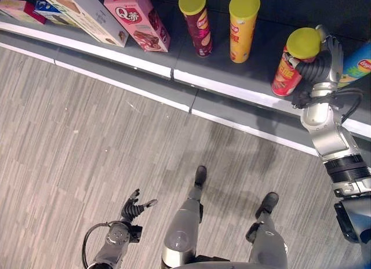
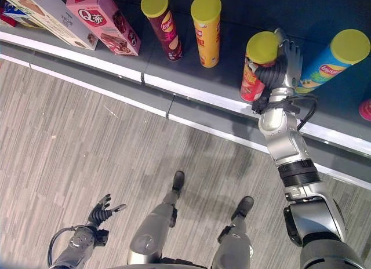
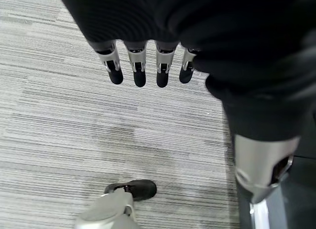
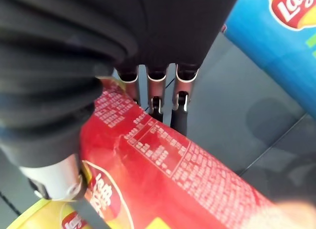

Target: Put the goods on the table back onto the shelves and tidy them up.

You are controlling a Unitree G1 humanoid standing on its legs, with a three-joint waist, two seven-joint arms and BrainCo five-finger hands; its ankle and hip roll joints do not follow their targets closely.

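Observation:
A red chip can (image 1: 286, 73) with a yellow-green lid leans a little at the front of the dark shelf (image 1: 232, 83). My right hand (image 1: 324, 59) is shut on it from the right side. In the right wrist view the fingers (image 4: 157, 98) wrap the far side of the red can (image 4: 173, 179) and the thumb presses the near side. I cannot tell whether the can's base rests on the shelf. My left hand (image 1: 133, 210) hangs low over the floor, open and holding nothing, its fingers (image 3: 138, 66) straight.
On the shelf stand a maroon can (image 1: 197, 22), a yellow can (image 1: 243, 25) and a blue can (image 2: 330, 63) just right of the red one. A pink box (image 1: 136, 20) and a white box (image 1: 81, 14) lie further left. Grey striped floor lies below.

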